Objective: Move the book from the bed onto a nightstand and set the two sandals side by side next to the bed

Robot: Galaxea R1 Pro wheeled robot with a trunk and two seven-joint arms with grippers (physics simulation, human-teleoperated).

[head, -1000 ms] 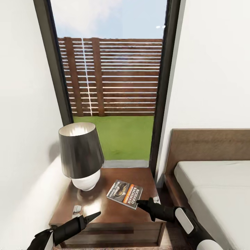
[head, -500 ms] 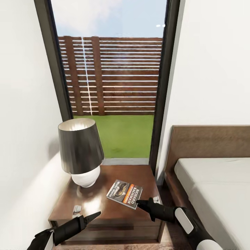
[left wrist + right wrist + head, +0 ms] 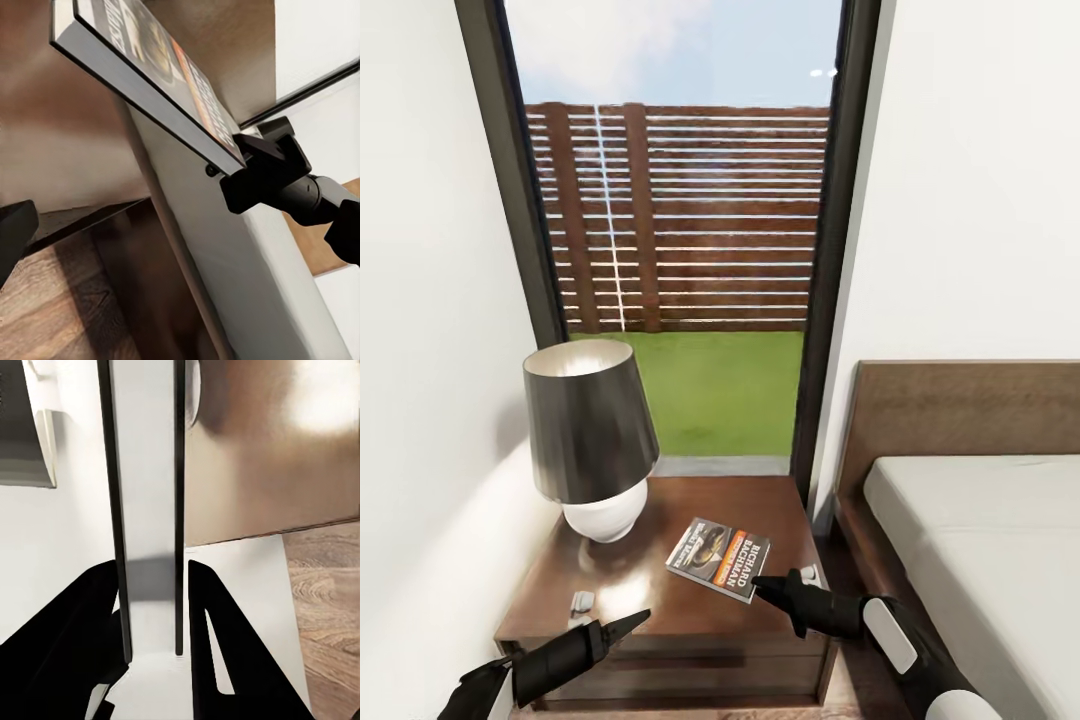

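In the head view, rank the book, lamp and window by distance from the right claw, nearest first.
1. The book, gripped at its corner by the right claw, on the nightstand.
2. The lamp, at the nightstand's left rear.
3. The window, behind the nightstand.

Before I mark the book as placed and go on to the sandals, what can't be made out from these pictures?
- Book: head view leaves unclear whether it rests on the nightstand; the right gripper is shut on its corner.
- Book's underside: faces away in the left wrist view.
- Bed: cut off by the head view's right edge.
- Small white objects on the nightstand: too small to identify.
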